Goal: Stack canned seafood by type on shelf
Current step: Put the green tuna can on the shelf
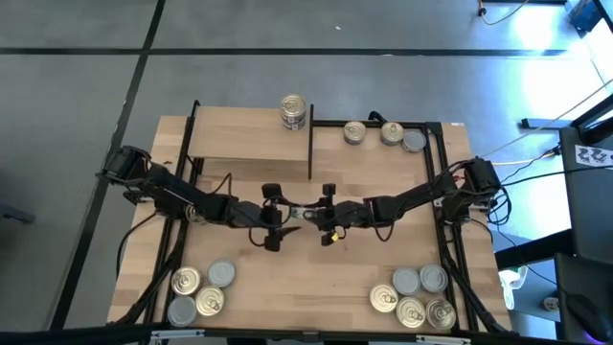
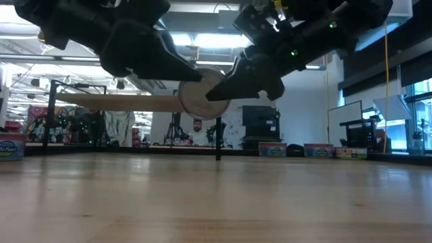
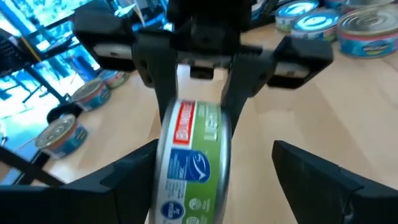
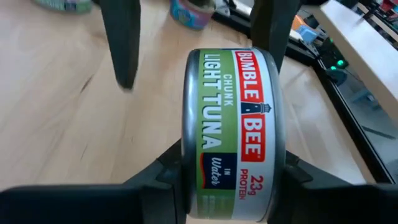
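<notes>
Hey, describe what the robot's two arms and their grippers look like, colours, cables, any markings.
Both arms are black and jointed, with black cables trailing from their bases in the high view. The left gripper and the right gripper each carry two dark, flat, tapered fingers. Small green lights glow on one arm's wrist in the low view, and yellow shows near the right gripper. No readable markings show.

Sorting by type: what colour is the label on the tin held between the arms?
Green with a red brand band, on the tin; clearest in the right wrist view.

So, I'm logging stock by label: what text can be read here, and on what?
"BUMBLE BEE", "CHUNK LIGHT TUNA", "IN Water", "23g PROTEIN": on the tin in the right gripper.
Same tin's label, left wrist view: blurred.
Tins on the table: labels too blurred.
</notes>
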Robot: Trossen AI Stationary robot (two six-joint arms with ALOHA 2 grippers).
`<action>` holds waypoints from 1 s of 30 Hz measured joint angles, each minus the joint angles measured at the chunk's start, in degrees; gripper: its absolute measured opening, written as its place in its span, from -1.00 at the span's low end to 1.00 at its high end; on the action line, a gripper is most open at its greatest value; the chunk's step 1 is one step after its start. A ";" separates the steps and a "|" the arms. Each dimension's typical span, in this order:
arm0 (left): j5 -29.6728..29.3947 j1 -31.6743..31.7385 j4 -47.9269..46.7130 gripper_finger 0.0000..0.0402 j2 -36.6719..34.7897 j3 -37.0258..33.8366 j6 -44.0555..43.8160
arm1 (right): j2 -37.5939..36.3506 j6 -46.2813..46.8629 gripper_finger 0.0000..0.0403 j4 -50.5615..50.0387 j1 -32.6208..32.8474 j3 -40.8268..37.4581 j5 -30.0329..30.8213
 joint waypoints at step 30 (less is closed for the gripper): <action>-2.43 0.82 -1.41 -0.39 -0.90 -0.08 -1.22 | -0.49 -1.53 0.24 2.46 -0.85 0.15 -7.14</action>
